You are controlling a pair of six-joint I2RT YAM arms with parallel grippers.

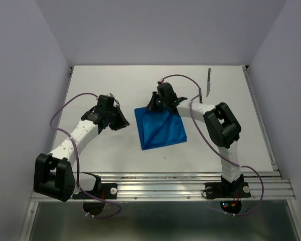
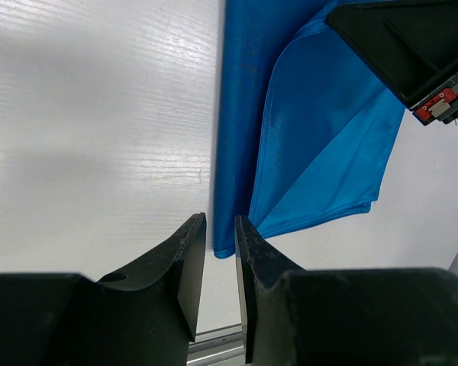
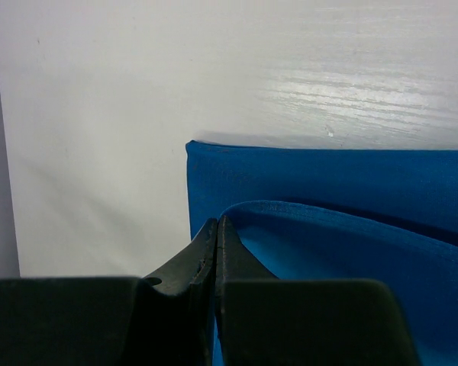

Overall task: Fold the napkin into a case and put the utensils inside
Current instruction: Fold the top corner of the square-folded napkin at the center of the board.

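Note:
The blue napkin (image 1: 163, 131) lies folded in the middle of the white table. One layer is pulled up toward its far left corner. My right gripper (image 1: 153, 104) is shut on that raised napkin layer (image 3: 328, 244), and the cloth edge curves up into the closed fingertips (image 3: 217, 223). The lower layer (image 3: 305, 171) stays flat on the table. My left gripper (image 1: 122, 123) hovers just left of the napkin. Its jaws (image 2: 220, 221) stand a narrow gap apart with nothing between them, pointing at the napkin's near left corner (image 2: 223, 248). A silver knife (image 1: 209, 83) lies at the far right of the table.
The right arm's wrist (image 2: 412, 46) hangs over the napkin in the left wrist view. A metal rail (image 1: 165, 183) runs along the near table edge between the arm bases. Grey walls enclose the table on the left, back and right.

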